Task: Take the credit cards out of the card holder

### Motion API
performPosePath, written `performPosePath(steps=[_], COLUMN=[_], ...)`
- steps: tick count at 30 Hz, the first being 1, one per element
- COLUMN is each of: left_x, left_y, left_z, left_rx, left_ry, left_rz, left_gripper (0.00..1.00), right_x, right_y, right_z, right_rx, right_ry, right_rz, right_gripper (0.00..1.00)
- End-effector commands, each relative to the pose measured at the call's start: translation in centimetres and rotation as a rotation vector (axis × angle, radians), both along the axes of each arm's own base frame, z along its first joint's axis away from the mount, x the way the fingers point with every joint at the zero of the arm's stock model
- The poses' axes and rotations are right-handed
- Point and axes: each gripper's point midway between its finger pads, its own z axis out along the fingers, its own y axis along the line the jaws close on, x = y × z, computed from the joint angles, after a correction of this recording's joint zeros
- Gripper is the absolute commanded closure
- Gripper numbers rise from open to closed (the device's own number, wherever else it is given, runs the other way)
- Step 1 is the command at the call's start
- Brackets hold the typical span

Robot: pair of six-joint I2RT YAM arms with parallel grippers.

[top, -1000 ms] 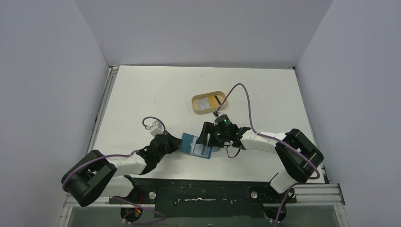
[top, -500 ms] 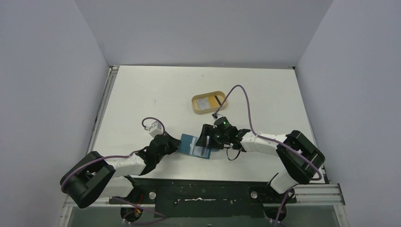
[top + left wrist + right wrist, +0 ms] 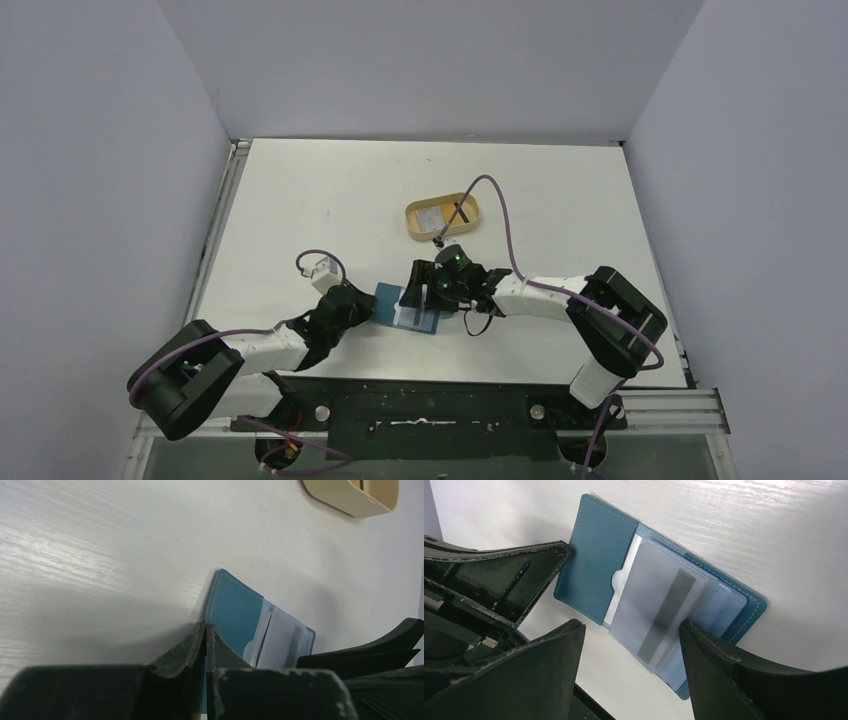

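The teal card holder (image 3: 408,308) lies open on the table, its pale clear sleeves (image 3: 659,605) fanned out; a grey stripe shows through the top sleeve. My left gripper (image 3: 205,630) is shut on the holder's left flap (image 3: 235,612), pinning it at the table. My right gripper (image 3: 629,630) is open just above the sleeves, one fingertip (image 3: 571,630) over bare table and the other (image 3: 689,630) at the sleeves' edge. A whitish card (image 3: 430,218) and a gold-tan card with a dark stripe (image 3: 460,211) lie in the tan oval tray (image 3: 412,228).
The tan tray stands behind the holder, and its rim also shows in the left wrist view (image 3: 345,500). The table's near edge and black base rail (image 3: 420,400) are just in front of both grippers. A white connector block (image 3: 322,268) sits on the left arm's cable.
My right gripper has moved left, over the open holder's sleeves. The holder and my left gripper have shifted slightly left.
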Motion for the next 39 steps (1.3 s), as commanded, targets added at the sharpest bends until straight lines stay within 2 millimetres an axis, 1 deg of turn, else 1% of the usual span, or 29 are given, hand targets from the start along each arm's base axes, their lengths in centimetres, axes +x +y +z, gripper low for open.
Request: performPosePath(steps=[1,12,20,22,25,27,29,31,34,36,39], left_x=[-0.5,-0.5,-0.6,-0.6,-0.6,-0.7,-0.7,-0.8,-0.8,-0.8,-0.9], left_y=[-1.6,-1.7,-1.8,-1.8,-1.7,-1.7,-1.6,-1.5,-1.4,-1.4,-1.3], left_z=[0.9,0.9,1.0,1.0,1.0,0.9,0.8,0.8,0.7,0.6,0.3], left_rx=[-0.045,-0.04,-0.041,-0.04,-0.038,-0.038,-0.036,-0.036,-0.035,-0.03,-0.018], left_ry=[-0.011,-0.012,-0.017,-0.017,-0.018,-0.016,-0.015,-0.014,-0.012,-0.008,0.001], left_rz=[-0.057,-0.063,-0.063,-0.064,-0.063,-0.06,-0.061,-0.058,-0.054,-0.055,-0.052], left_gripper=[1.0,1.0,1.0,1.0,1.0,1.0,1.0,1.0,1.0,1.0,1.0], right_x=[1.2,2.0,2.2,2.2,2.2,2.0,1.9,1.9,2.4,2.5,1.9], right_y=[4.0,5.6,8.0,8.5,8.8,8.7,8.3,7.2,4.8,3.6,2.6], right_z=[4.2,9.3,11.0,10.9,10.3,9.6,9.1,8.8,8.4,7.0,4.6], right_rx=[0.131,0.216,0.259,0.262,0.262,0.258,0.244,0.227,0.202,0.178,0.152], right_ry=[-0.102,-0.204,-0.222,-0.221,-0.208,-0.194,-0.188,-0.194,-0.207,-0.185,-0.144], right_rz=[0.031,0.042,0.079,0.086,0.09,0.092,0.085,0.061,-0.004,-0.024,-0.026], right_gripper=[0.3,0.3,0.29,0.29,0.29,0.28,0.28,0.27,0.26,0.26,0.26])
